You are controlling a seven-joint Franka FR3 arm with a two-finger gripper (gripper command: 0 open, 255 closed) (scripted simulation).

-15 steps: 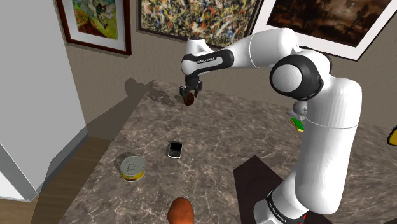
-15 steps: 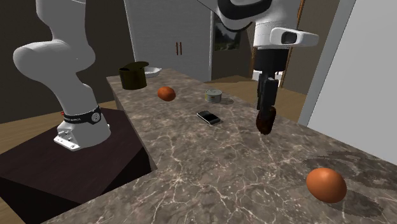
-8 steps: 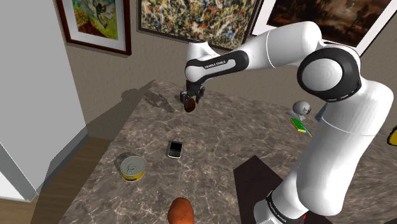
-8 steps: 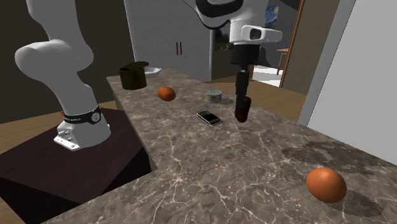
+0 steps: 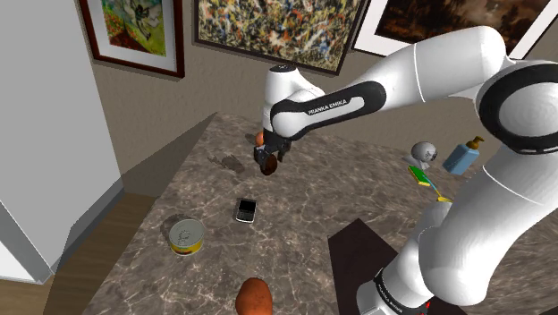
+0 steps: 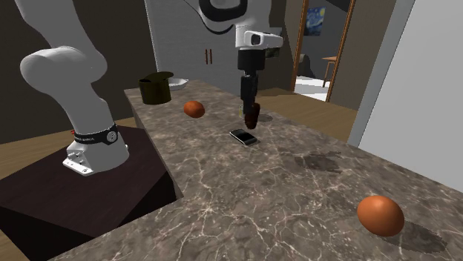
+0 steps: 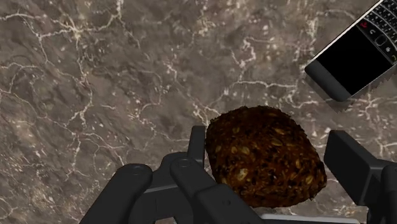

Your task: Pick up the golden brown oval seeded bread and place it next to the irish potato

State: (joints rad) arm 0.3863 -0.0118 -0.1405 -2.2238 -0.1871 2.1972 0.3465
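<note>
Gripper (image 7: 270,145): clasping the dark brown seeded bread (image 7: 264,159) between its two black fingers.
Bread: hanging above the marble counter (image 5: 304,210), near the black phone (image 5: 245,210), apart from the yellow tin (image 5: 186,237).

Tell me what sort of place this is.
Probably a room in a house: framed paintings hang on the wall, there is a marbled countertop, and an open doorway leads into another room.

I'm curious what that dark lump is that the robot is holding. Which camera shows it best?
The wrist view: the seeded bread is close up, clasped in the gripper. The shoulder and second exterior views show it as a small dark lump under the gripper.
</note>
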